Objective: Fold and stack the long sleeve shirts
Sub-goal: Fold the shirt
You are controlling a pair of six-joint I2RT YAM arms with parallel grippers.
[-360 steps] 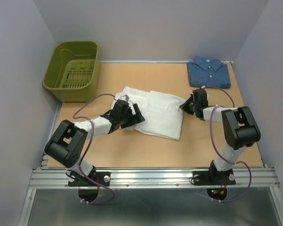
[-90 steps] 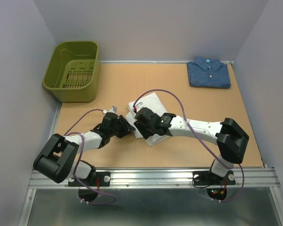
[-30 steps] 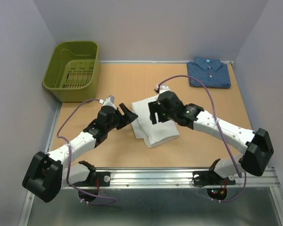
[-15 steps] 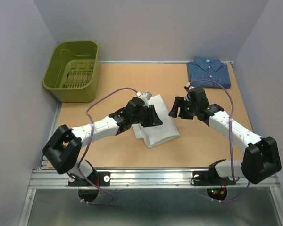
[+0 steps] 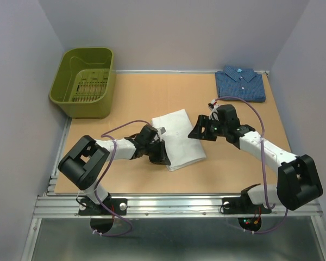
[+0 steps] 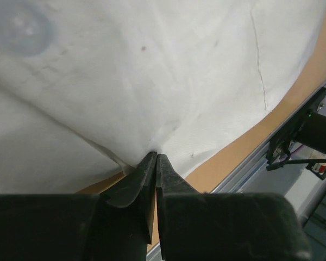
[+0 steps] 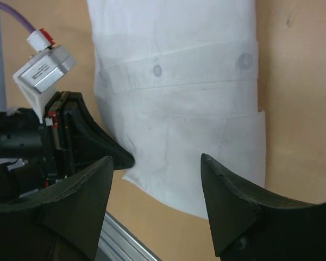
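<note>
The white shirt [image 5: 180, 137] lies folded mid-worktop [image 5: 136, 98], its long axis running far to near, the near end swung right. The blue shirt [image 5: 240, 84] sits far right, collar toward the back wall. The left end effector [image 5: 163, 157] is clenched on the white shirt's near-left edge. The right end effector [image 5: 198, 132] is released.

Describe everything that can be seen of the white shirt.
The white shirt is thin cloth, folded into a compact rectangle that lies flat on the tan table, near its middle. A buttoned placket and a chest pocket face up. The left gripper is shut on its near left edge, puckering the cloth; the right gripper hangs open at its right edge.
</note>
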